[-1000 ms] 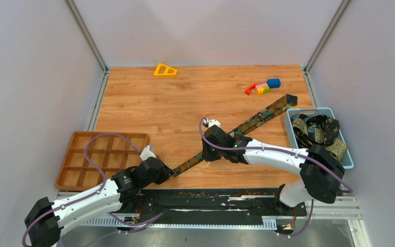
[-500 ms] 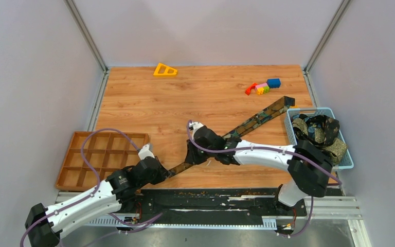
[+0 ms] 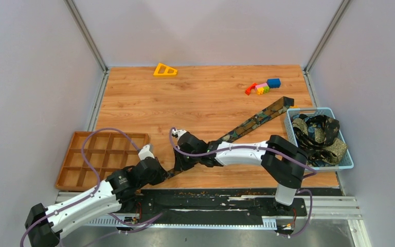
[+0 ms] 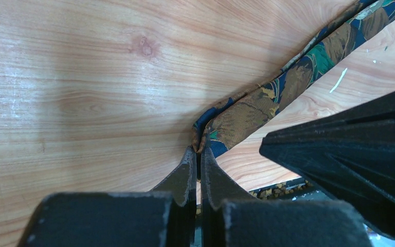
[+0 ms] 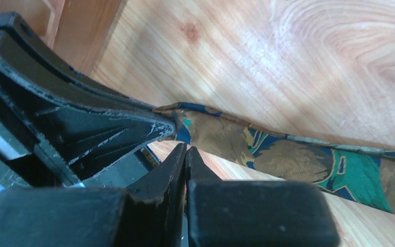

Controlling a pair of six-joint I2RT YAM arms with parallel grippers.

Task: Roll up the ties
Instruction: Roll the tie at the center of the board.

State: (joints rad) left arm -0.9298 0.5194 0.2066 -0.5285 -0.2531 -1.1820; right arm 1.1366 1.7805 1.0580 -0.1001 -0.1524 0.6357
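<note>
A wood-grain tabletop (image 3: pixel 185 98) fills the space between grey walls (image 3: pixel 31 77). At its far edge, left of centre, lies a yellow triangular toy frame (image 3: pixel 164 70). Far right sits a cluster of toy blocks (image 3: pixel 262 86) – red, pink, yellow, green and a blue cube, touching or just beside one another. An orange-brown divided tray (image 3: pixel 103 159) lies flat at the near left corner. A light-blue slotted plastic basket (image 3: pixel 313 109) stands at the right edge. Along the near edge runs a black strip (image 3: pixel 226 198) – speckled with small crumbs.
</note>
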